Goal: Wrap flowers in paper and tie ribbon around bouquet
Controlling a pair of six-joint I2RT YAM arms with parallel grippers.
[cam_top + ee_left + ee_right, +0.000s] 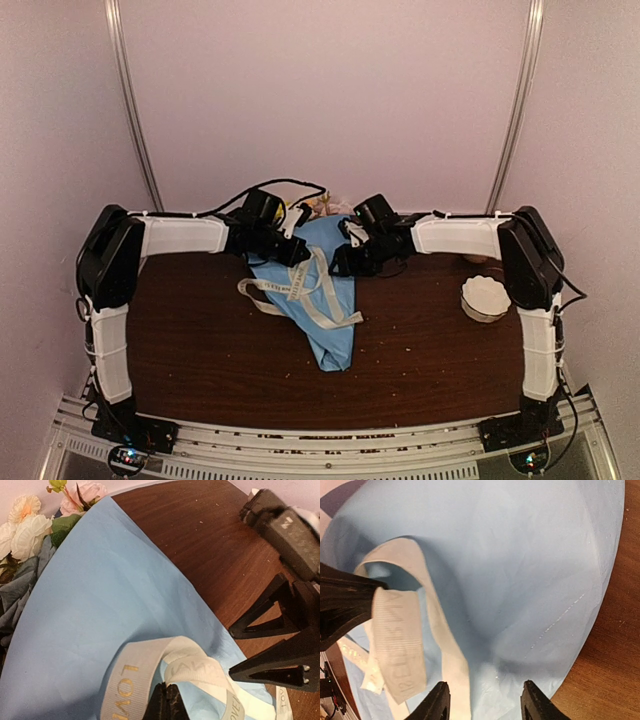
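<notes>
While the bouquet (318,290) lies in the middle of the worktop (200,340), flowers (30,525) toward the far wall, we see our left gripper (169,695) clamped on a raised loop of the ribbon (135,675) that crosses the light blue paper (100,595). Our right gripper (485,685) hangs just beside that loop, its jaws apart above the paper, gripping nothing.

Dark wood tabletop (200,350), pale specks scattered across it, white scalloped bowl (485,297) near right edge, pale wall (320,100) behind
</notes>
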